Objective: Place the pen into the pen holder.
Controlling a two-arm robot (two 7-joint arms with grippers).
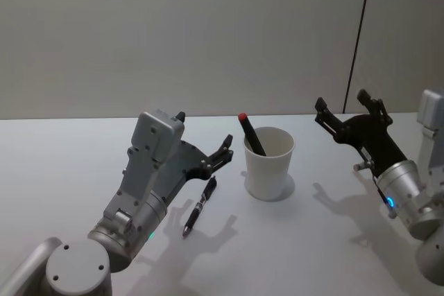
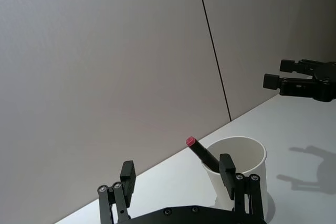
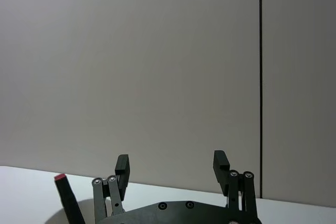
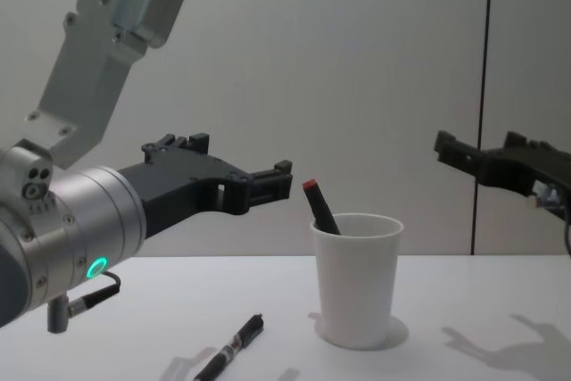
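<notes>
The pen holder (image 1: 269, 166) is a white paper cup standing upright mid-table. A black pen with a red cap (image 1: 250, 132) leans inside it, its cap above the rim. Another black pen (image 1: 200, 206) lies flat on the table to the left of the cup, nearer me. My left gripper (image 1: 203, 132) hovers open above that lying pen and holds nothing. In the left wrist view the cup (image 2: 237, 174) sits just beyond the left gripper (image 2: 177, 167). My right gripper (image 1: 343, 102) hangs open and empty in the air to the right of the cup.
The white table (image 1: 333, 240) ends at a plain grey wall (image 1: 208, 32) with a dark vertical seam on the right. In the chest view the cup (image 4: 357, 285) stands between both arms, with the lying pen (image 4: 234, 345) at its left.
</notes>
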